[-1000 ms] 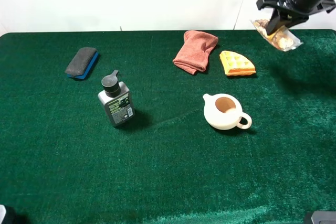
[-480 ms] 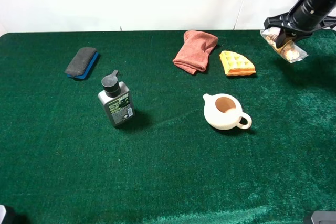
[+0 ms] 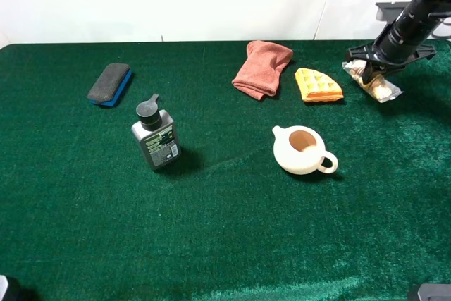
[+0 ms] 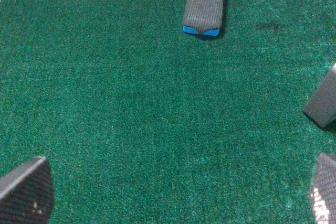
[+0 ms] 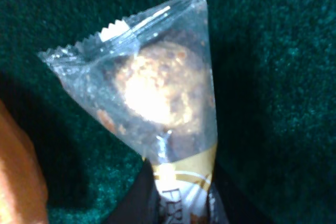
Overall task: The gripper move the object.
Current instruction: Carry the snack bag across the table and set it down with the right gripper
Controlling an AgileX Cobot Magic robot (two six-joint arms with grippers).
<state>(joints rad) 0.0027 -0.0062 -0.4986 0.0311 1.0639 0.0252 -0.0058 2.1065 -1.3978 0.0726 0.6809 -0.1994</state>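
We recorded the left gripper [image 4: 173, 198] spread wide with nothing between its jaws, over bare green cloth [image 3: 225, 244]. Nearest on the table stood the white teapot [image 3: 303, 149]. To its left, well apart, the dark pump bottle [image 3: 156, 137] stood upright. Farther back lay the grey-and-blue eraser [image 3: 110, 83] at left and the orange waffle wedge [image 3: 318, 84] toward the right. The crumpled pink towel [image 3: 262, 67] lay just beside the wedge.

At the far right, the right gripper [image 3: 372, 70] was clamped on the object [image 3: 381, 90], a clear snack packet. The wrist view showed the jaws pinching its printed middle, with the crimped end free. The packet was near the wedge but apart from it, low at the cloth. We could not tell whether it touched.
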